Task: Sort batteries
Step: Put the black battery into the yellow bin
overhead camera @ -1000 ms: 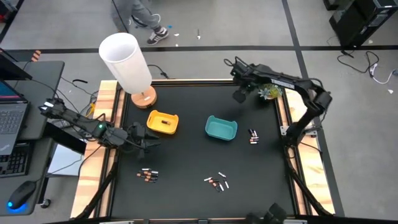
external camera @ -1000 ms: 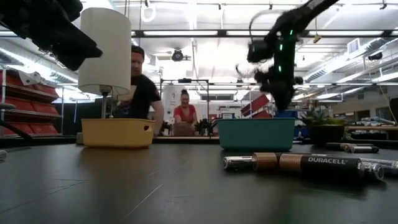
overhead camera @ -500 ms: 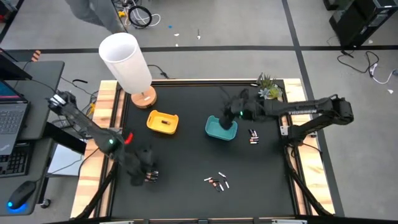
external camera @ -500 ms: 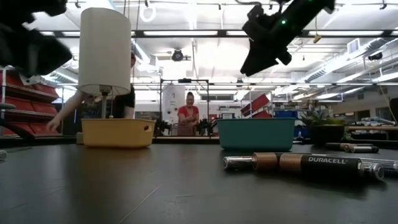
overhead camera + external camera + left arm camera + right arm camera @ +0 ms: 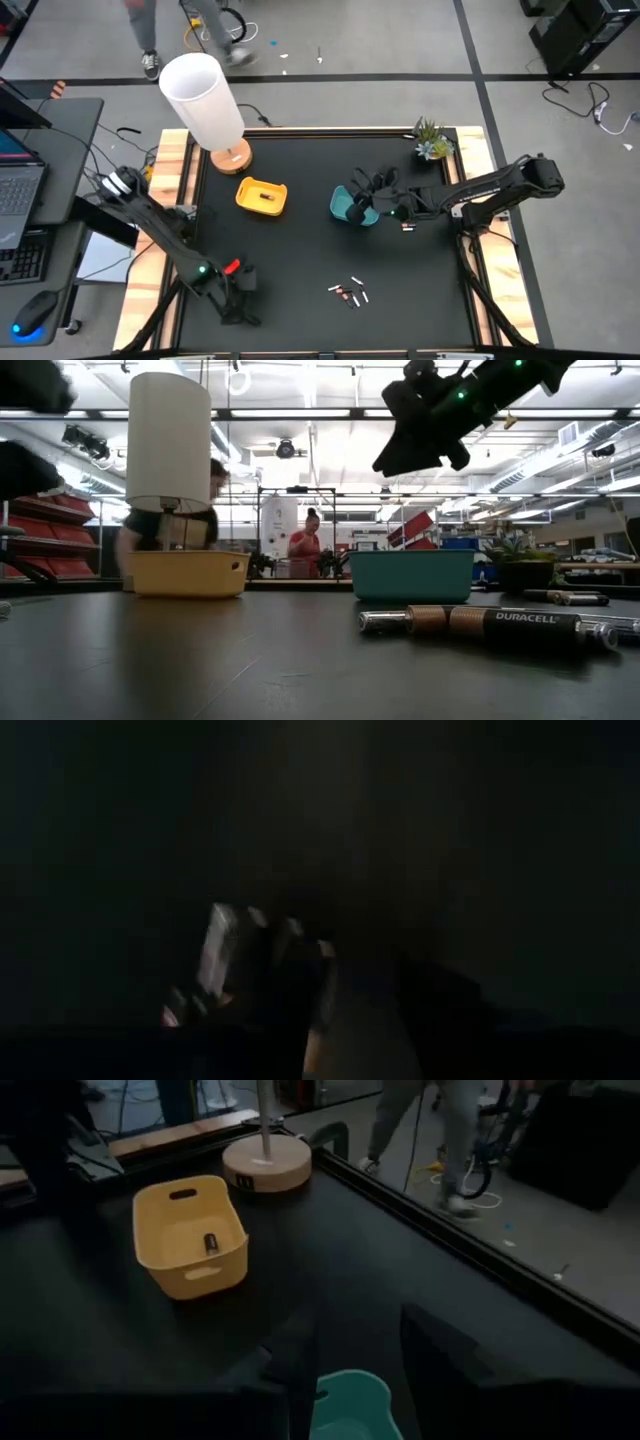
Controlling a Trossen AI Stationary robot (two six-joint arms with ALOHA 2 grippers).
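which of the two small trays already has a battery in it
The yellow plastic tray near the lamp base: one dark battery lies inside. The teal tray shows none.

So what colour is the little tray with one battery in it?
Yellow tray; the right wrist view shows it best.

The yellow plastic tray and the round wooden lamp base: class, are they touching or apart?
Apart. The high view shows black table between the yellow plastic tray and the round wooden lamp base; the right wrist view shows the same gap.
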